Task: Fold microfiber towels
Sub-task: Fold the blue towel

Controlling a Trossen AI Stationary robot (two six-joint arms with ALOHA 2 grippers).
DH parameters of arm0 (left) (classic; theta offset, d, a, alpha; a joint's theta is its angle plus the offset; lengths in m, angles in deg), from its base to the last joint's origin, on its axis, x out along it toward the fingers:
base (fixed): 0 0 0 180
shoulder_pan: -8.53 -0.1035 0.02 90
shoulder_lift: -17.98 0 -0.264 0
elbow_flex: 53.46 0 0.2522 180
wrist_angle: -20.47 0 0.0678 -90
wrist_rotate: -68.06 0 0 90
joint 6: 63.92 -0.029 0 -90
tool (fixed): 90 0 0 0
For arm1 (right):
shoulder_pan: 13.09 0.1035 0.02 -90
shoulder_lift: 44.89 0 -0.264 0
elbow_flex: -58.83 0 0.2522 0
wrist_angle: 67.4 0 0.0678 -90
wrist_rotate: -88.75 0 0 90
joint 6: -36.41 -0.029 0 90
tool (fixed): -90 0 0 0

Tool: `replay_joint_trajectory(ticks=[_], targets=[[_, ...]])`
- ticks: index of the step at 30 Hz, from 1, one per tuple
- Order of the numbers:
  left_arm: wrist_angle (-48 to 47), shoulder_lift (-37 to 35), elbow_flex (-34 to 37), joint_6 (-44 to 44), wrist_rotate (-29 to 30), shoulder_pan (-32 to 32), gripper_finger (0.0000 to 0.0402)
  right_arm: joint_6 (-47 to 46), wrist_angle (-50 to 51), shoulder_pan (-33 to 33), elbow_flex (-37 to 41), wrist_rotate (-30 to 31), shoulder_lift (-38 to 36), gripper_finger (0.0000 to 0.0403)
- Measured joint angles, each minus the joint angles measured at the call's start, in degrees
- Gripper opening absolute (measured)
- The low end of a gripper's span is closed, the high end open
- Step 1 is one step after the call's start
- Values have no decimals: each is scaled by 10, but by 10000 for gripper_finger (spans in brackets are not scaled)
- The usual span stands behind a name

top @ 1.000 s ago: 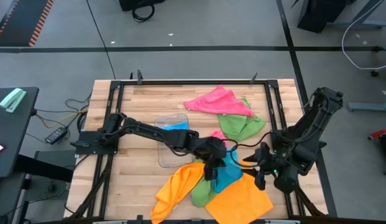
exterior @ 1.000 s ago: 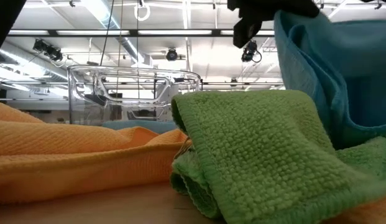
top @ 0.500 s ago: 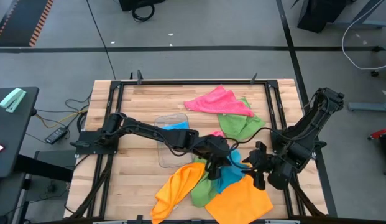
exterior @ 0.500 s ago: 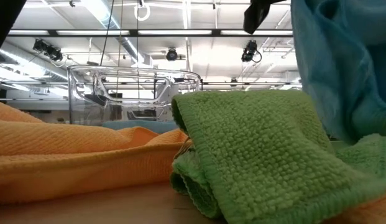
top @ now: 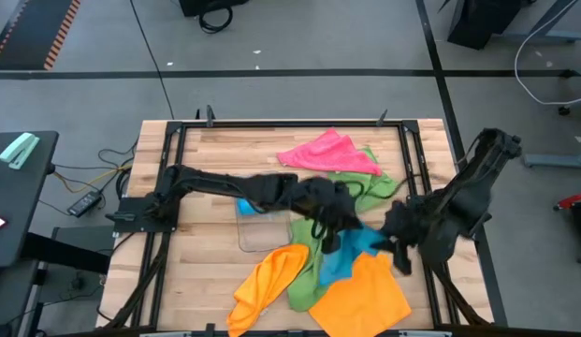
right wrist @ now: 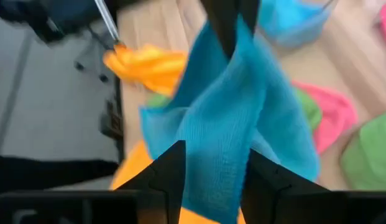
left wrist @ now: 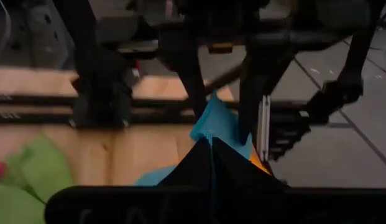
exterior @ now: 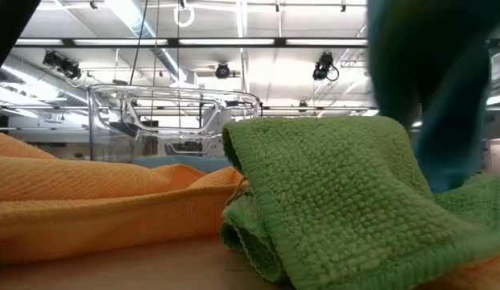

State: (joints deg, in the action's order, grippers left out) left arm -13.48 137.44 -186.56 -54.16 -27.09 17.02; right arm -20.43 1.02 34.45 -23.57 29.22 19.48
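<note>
- the wooden surface [top: 215, 271] carries a scatter of microfiber towels, and both arms meet over its right-centre.
- the left end effector [top: 329, 236] is clamped fully closed on an edge of the sky blue towel [top: 351, 257], lifted off the surface; in the left wrist view the blue cloth [left wrist: 216, 127] stands up right at the closed tips.
- the right end effector [top: 395, 245] is at the same blue towel from the right side; in the right wrist view the cloth [right wrist: 227, 124] hangs down between its two dark fingers [right wrist: 165, 171], which stand part-way apart with the cloth passing through the gap. whether the fingers actually press on it cannot be told.
- the clear plastic tray [top: 255, 217] sits left of centre on the surface, partly under the left arm; a second blue cloth [top: 243, 206] lies inside it, seen also as a blue strip at its base in the low view [exterior: 165, 161].
- the pink towel [top: 326, 152] lies bunched at the far side of the surface, touching a green towel [top: 370, 187] just beside it.
- an orange towel [top: 264, 285] lies crumpled at the near left, a flatter orange towel [top: 363, 298] at the near right, and another green towel [top: 304, 281] between them.
- in the low view the green cloth [exterior: 330, 193] fills the foreground, overlapping the orange one [exterior: 97, 201], with the tray [exterior: 173, 121] behind.
</note>
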Motion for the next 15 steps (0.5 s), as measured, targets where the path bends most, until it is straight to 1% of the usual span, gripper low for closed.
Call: replay_joint_trajectory(ticks=[3, 6, 8, 10, 12, 15], targets=[[-41, 0, -62, -18, -1, -14, 8, 22, 54, -17, -66, 1, -17, 144], [-88, -1, -127, -19, -3, -32, 12, 59, 93, -30, -130, 1, -20, 157], [-115, -1, -158, -19, -2, -43, 9, 86, 111, -40, -169, 2, -20, 163], [-95, -10, -152, -14, -2, -53, 6, 108, 126, -50, -202, 10, -20, 168], [-103, -20, -154, -12, -4, -59, 7, 133, 135, -63, -229, 16, -19, 170], [-95, -34, -156, -7, -5, -61, 10, 162, 134, -80, -253, 24, -19, 170]])
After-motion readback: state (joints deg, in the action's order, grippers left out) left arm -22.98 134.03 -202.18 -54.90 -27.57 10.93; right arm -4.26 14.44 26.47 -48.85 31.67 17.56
